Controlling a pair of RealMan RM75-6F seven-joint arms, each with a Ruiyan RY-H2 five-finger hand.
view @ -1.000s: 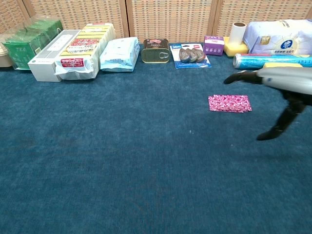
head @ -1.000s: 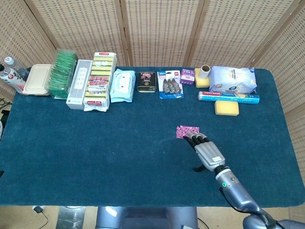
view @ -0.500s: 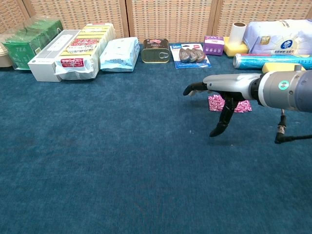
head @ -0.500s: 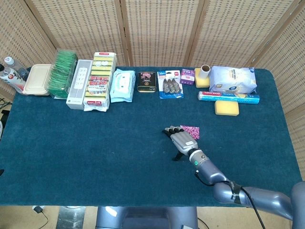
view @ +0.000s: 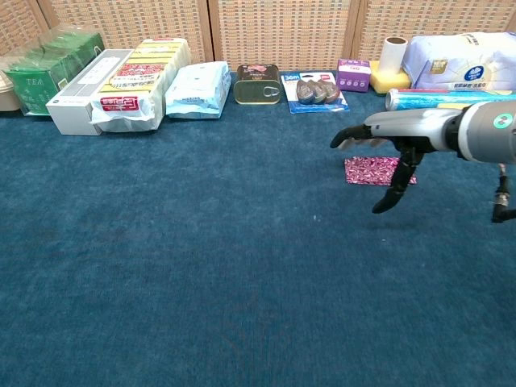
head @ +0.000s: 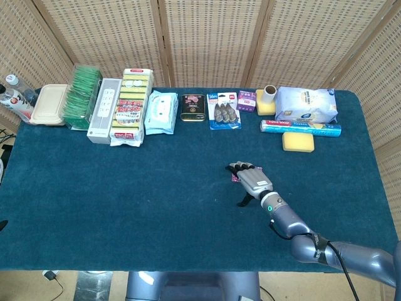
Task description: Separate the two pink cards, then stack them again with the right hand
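Observation:
The two pink patterned cards [view: 371, 171] lie stacked flat on the blue cloth, right of the table's middle. My right hand [view: 403, 133] hovers just above them with its fingers stretched out to the left and the thumb hanging down in front of the cards. It holds nothing. In the head view the right hand [head: 252, 180] covers nearly all of the stack. Of my left hand only a dark fingertip shows, at the head view's left edge.
Goods line the far edge: a yellow sponge [head: 297, 142] and a foil roll [head: 301, 127] behind the cards, a blue blister pack [head: 223, 110], a tin [head: 193, 107], wipes [head: 161, 112] and boxes further left.
My right hand swept left over the cards, overshooting them, then came back a little to the right and now sits directly above the stack. The cards have not moved.

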